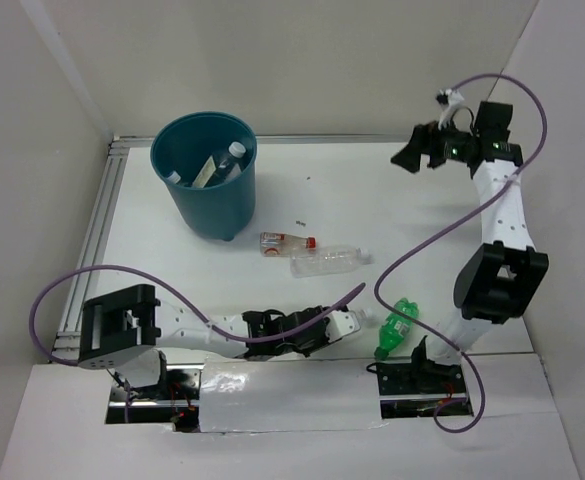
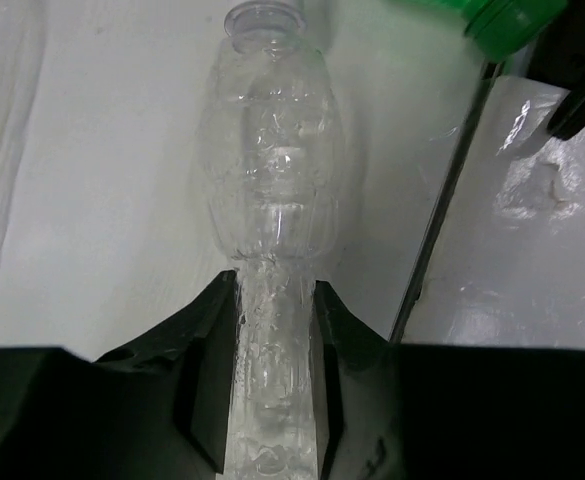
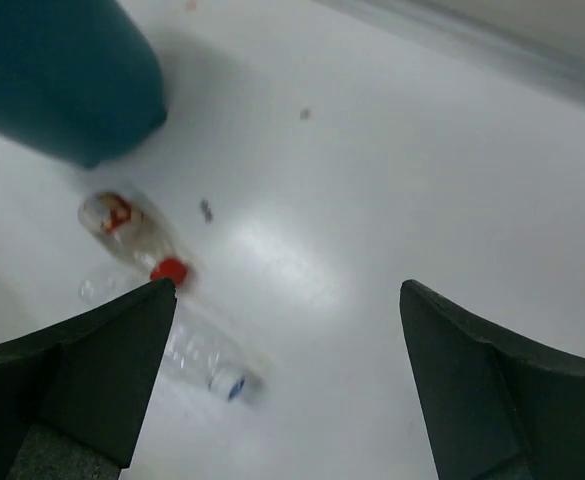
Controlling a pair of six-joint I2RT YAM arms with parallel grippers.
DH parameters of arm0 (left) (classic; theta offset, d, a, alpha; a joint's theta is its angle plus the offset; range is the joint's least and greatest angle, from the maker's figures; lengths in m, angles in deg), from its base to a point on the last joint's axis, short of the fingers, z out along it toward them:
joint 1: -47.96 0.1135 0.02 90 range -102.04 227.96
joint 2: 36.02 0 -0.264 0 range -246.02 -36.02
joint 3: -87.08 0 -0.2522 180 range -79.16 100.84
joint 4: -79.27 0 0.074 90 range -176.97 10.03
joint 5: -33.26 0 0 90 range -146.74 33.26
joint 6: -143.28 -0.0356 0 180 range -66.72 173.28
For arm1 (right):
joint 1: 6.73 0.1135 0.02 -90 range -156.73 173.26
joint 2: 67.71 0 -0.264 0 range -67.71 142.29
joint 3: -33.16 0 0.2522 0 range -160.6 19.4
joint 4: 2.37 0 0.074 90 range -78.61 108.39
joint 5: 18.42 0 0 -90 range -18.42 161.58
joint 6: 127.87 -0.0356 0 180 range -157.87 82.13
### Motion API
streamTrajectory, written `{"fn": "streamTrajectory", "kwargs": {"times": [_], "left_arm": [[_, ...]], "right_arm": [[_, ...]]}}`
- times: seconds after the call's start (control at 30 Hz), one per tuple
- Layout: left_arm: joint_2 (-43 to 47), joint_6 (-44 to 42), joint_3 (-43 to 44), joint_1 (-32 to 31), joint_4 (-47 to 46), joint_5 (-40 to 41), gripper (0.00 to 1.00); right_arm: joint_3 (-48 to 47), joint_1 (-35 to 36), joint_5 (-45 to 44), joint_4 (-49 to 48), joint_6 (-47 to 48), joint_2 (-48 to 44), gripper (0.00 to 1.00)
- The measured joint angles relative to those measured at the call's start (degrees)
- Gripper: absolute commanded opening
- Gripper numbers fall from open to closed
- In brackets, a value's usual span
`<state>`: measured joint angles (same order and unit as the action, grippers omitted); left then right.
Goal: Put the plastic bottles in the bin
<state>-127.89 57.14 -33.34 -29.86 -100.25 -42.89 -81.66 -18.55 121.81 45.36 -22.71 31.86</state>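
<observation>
My left gripper (image 1: 317, 328) (image 2: 272, 300) is shut on a crumpled clear bottle (image 2: 272, 170) with no cap, low over the table near the front edge; the bottle sticks out to the right (image 1: 347, 322). A green bottle (image 1: 397, 327) (image 2: 492, 18) lies just beyond it. A red-capped bottle (image 1: 284, 243) (image 3: 132, 232) and a long clear bottle (image 1: 330, 261) (image 3: 200, 357) lie mid-table. The teal bin (image 1: 204, 175) (image 3: 62, 80) stands at the back left with bottles inside (image 1: 222, 165). My right gripper (image 1: 422, 150) (image 3: 287, 300) is open and empty, high at the back right.
A silvery panel (image 1: 272, 395) (image 2: 532, 200) covers the front edge beside the left gripper. White walls close in the table on the left, back and right. A purple cable (image 1: 412, 255) loops over the right side. Small specks (image 1: 300, 222) lie near the bin.
</observation>
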Motion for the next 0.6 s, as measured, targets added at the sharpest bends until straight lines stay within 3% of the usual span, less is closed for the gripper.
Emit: {"fn": "streamTrajectory", "kwargs": {"times": [0.17,0.23,0.3,0.33,0.37,0.43,0.5,0.6], "left_arm": [[6.01,0.39,1.49,0.90,7.13,4.44,0.00],[10.64,-0.37,3.93,3.17,10.21,5.70,0.00],[15.74,-0.87,7.39,7.30,11.67,6.80,0.00],[18.14,-1.03,9.40,10.03,12.04,6.97,0.00],[20.50,-1.22,11.58,13.11,11.98,7.10,0.00],[24.11,-2.05,15.96,19.67,11.26,7.43,0.00],[26.58,-2.23,19.15,26.80,9.31,7.72,0.00],[28.00,-2.08,21.00,36.70,5.53,9.07,0.00]], "right_arm": [[17.00,-3.58,-0.07,6.60,8.35,-9.92,1.00],[21.59,-4.92,0.17,7.58,10.27,-12.96,0.90],[24.83,-6.23,0.50,7.80,12.09,-15.32,0.69],[26.29,-6.84,0.90,7.85,13.16,-16.35,0.35],[27.41,-7.30,1.14,7.91,14.62,-17.03,0.22],[29.77,-7.63,1.75,8.07,16.22,-18.10,0.12],[31.87,-7.21,2.12,8.11,17.92,-18.32,0.23],[34.34,-5.01,1.38,8.37,20.70,-18.32,0.55]]}}
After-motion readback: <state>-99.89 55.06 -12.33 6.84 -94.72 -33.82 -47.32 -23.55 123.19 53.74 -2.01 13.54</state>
